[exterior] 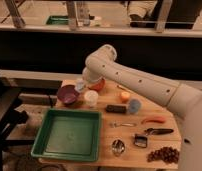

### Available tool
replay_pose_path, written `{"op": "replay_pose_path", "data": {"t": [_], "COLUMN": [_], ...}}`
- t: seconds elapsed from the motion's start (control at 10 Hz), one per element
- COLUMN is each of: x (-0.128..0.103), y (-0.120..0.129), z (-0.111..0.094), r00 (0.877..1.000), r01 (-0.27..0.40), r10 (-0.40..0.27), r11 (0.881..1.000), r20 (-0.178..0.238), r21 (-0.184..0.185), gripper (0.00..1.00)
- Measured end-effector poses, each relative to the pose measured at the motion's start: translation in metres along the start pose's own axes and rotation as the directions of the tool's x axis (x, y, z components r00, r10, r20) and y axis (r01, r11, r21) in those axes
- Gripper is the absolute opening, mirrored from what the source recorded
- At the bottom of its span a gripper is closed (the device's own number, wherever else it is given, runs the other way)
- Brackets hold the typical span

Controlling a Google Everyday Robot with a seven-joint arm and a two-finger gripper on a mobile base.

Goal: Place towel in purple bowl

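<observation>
The purple bowl stands at the table's back left. My gripper reaches down just right of the bowl's far rim, below the white wrist of my arm. A pale object shows at the gripper; I cannot tell whether it is the towel. A white, cup-like object sits just right of the bowl, in front of the gripper. No other thing in view reads clearly as a towel.
A green tray fills the front left. An orange bowl sits just right of the gripper. To the right lie a black block, an orange, a blue disc, a red vegetable, utensils, a metal cup and grapes.
</observation>
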Motion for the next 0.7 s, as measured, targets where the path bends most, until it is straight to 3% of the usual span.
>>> {"op": "replay_pose_path", "data": {"t": [0.7], "x": [-0.014], "y": [-0.018], "z": [0.021], "r00": [0.998], "r01": [0.054], "r10": [-0.053], "r11": [0.999], "r20": [0.046], "r21": [-0.004], "gripper": [0.00]}}
